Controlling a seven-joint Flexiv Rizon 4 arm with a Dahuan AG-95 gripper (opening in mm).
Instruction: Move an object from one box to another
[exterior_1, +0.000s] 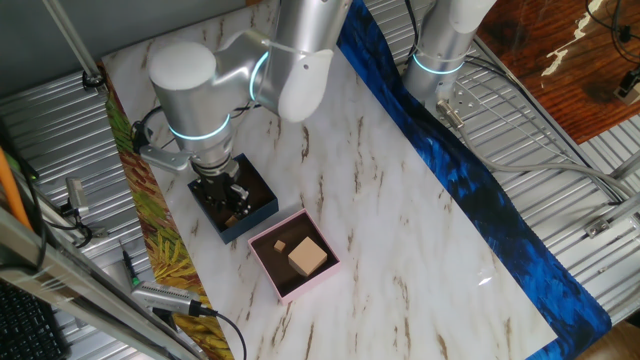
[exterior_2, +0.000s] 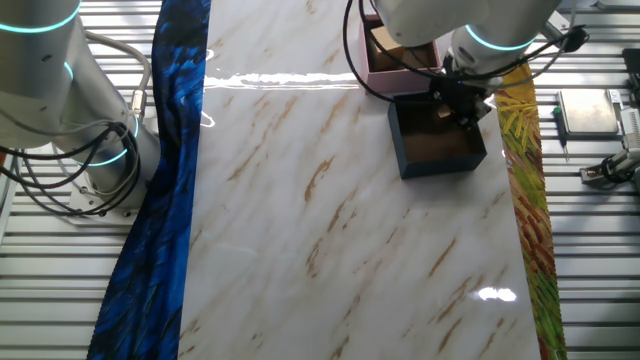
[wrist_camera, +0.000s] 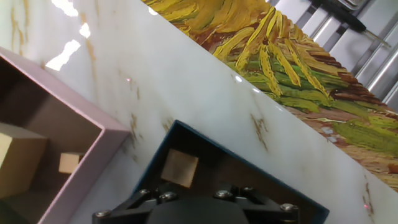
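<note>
Gripper: the black two-finger gripper (exterior_1: 232, 197) hangs right over the small square dark navy-blue box, fingers pointing down into it. The jaws stand open, but just how wide and whether they hold anything, I cannot tell; the fingertips are hidden in every view.
Navy box: the small square dark navy-blue box with low walls and a brown inside (exterior_1: 262, 205) sits on the white marble-patterned table (exterior_1: 400, 220), by the table edge with the yellow-green leaf-patterned strip (wrist_camera: 298, 68).
Object in the navy box: the hand view shows a small pale wooden cube (wrist_camera: 179, 168) lying on the brown floor, close to the corner nearest the pink box.
Pink box: the small square pale pink box with low walls and a brown inside (exterior_1: 268, 262) stands just beside the navy box, corners almost meeting.
Inside the pink box: a large tan wooden block (exterior_1: 308, 256) and a tiny tan cube (exterior_1: 281, 243) next to it.
Far from the navy box: a blue patterned strip (exterior_1: 470, 170) runs along the table's opposite edge.
</note>
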